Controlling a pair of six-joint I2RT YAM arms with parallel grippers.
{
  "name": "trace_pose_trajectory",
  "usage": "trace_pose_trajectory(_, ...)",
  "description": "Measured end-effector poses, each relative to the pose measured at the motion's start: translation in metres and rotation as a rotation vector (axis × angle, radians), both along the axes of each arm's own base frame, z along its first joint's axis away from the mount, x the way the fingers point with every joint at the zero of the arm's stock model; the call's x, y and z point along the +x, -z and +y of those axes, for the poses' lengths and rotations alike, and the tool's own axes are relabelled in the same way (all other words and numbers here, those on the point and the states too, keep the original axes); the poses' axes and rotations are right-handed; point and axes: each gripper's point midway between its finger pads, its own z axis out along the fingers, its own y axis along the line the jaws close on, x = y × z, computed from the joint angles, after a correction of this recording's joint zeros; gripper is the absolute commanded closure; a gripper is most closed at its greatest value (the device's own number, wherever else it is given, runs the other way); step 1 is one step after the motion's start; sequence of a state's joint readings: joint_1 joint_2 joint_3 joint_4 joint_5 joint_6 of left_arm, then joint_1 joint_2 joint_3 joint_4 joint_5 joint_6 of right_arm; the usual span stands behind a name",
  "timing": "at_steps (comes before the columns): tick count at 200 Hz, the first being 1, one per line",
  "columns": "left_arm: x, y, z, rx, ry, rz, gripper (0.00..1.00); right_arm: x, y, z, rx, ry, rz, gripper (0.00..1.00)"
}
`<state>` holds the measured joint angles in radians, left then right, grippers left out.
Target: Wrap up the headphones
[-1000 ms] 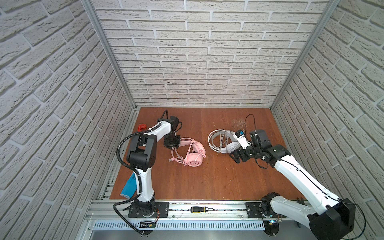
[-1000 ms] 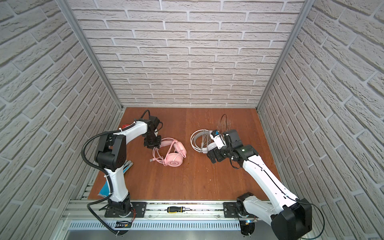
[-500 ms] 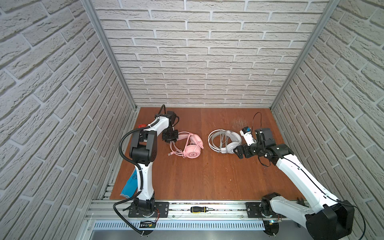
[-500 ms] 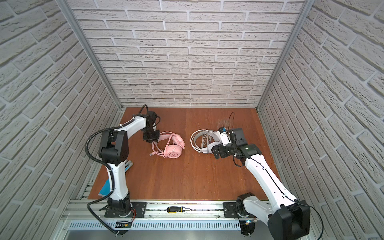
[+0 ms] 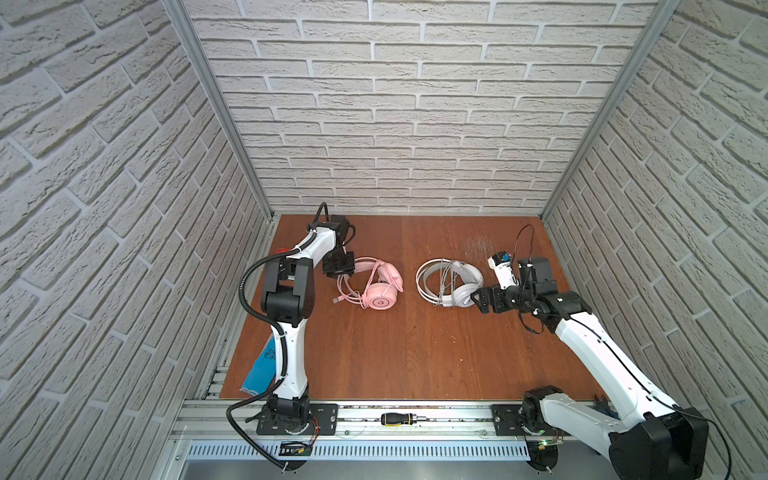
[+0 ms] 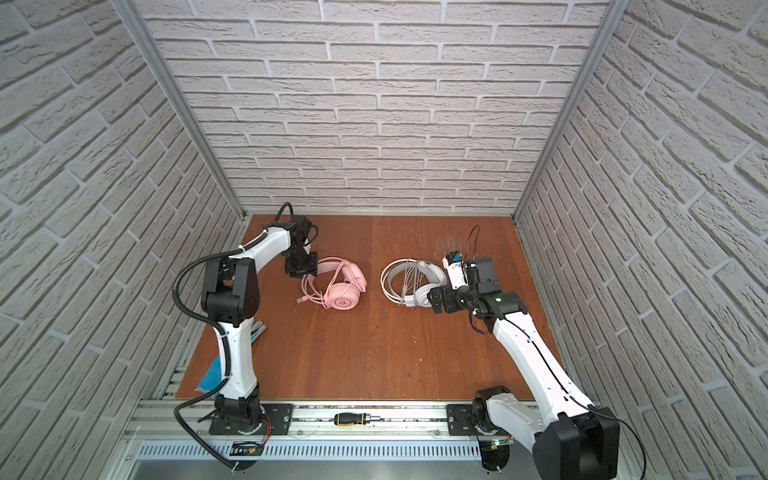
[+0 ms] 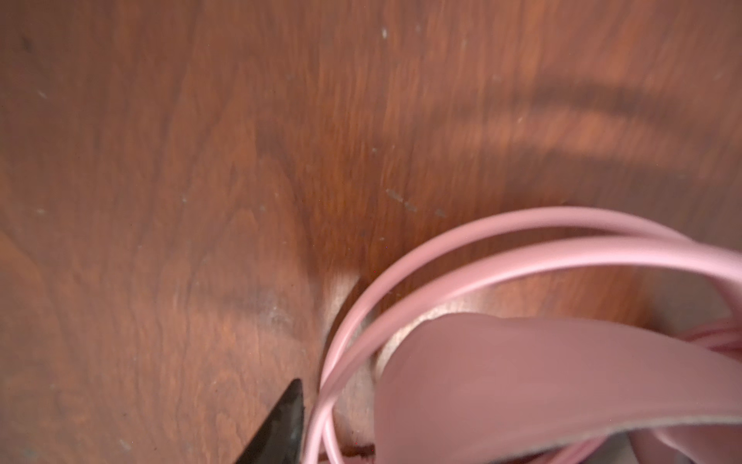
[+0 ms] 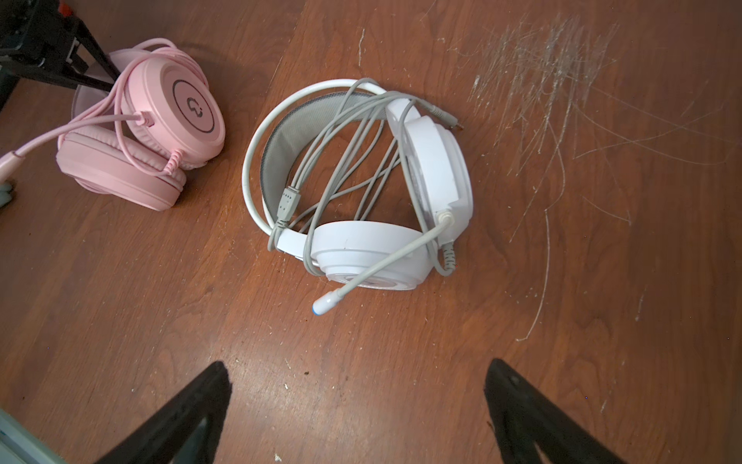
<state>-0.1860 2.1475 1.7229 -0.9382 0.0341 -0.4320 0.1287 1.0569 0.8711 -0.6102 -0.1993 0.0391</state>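
In both top views the pink headset [image 5: 380, 286] lies on the table [image 5: 395, 365] at about three o'clock from the left gripper [image 5: 338, 271]. Its headband end points toward that gripper, with the earcups beyond. The white headset [image 5: 451, 286] lies at nine o'clock from the right gripper [image 5: 482, 300], earcups nearest it, and its long axis runs on toward nine. Each arm is the nearer one to its own headset.

Left wrist view: one dark fingertip [image 7: 287, 422] sits just beside the pink headband wires [image 7: 401, 273]. The other finger is out of frame, but the jaws are about half open; I cannot tell whether they are moving.

Right wrist view: the right gripper stands spread wide and empty — the white headset is straight ahead, at its twelve o'clock. Its grey cable [image 8: 286, 203] is looped across the headband. I judge any next grasp there would be a plain forward reach.
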Motion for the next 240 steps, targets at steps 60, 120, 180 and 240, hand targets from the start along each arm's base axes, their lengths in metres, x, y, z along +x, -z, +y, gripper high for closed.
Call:
trace_pose_trajectory(60,0.015,-0.070,0.008,0.027,-0.010,-0.181,0.11,0.008,-0.017,-0.050,-0.008,0.248,-0.148,0.00)
trace_pose_trajectory(120,-0.014,-0.203,0.048,0.141,-0.082,-0.704,0.05,0.002,0.011,-0.122,-0.055,0.608,-0.241,0.00)
trace_pose_trajectory(180,-0.071,-0.157,0.119,0.381,-0.222,-0.846,0.02,-0.003,0.043,-0.159,-0.111,0.798,-0.337,0.00)
trace_pose_trajectory(240,-0.115,-0.112,0.152,0.521,-0.321,-0.891,0.02,0.021,0.061,-0.163,-0.107,0.797,-0.372,0.00)
